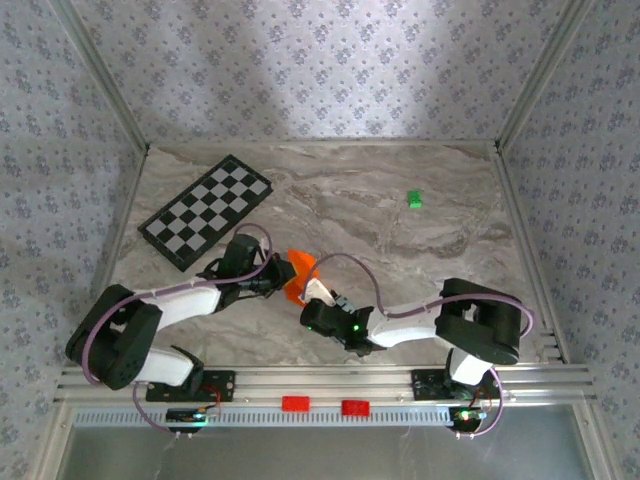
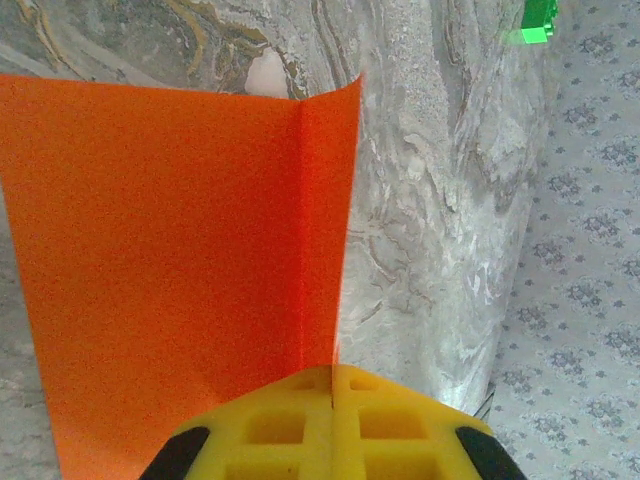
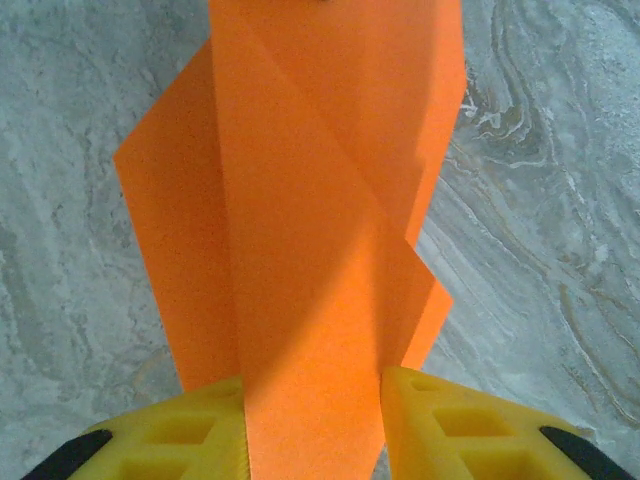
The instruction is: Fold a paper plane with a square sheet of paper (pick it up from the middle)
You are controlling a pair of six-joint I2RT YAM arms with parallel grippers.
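Top view: orange sheet [image 1: 299, 272], partly folded with creases, held off the marble table [image 1: 400, 250] near its front middle. Left gripper [image 2: 332, 388] at the sheet's 9 o'clock, jaws closed tight, pinching the sheet at a vertical fold. Right gripper [image 3: 312, 400] at the sheet's 5 o'clock, fingers [image 3: 450, 425] apart, a folded band of sheet filling the gap; firm grip not discernible. Checkered board [image 1: 205, 211] at 10 o'clock, green block [image 1: 414, 199] at 2 o'clock, both well apart
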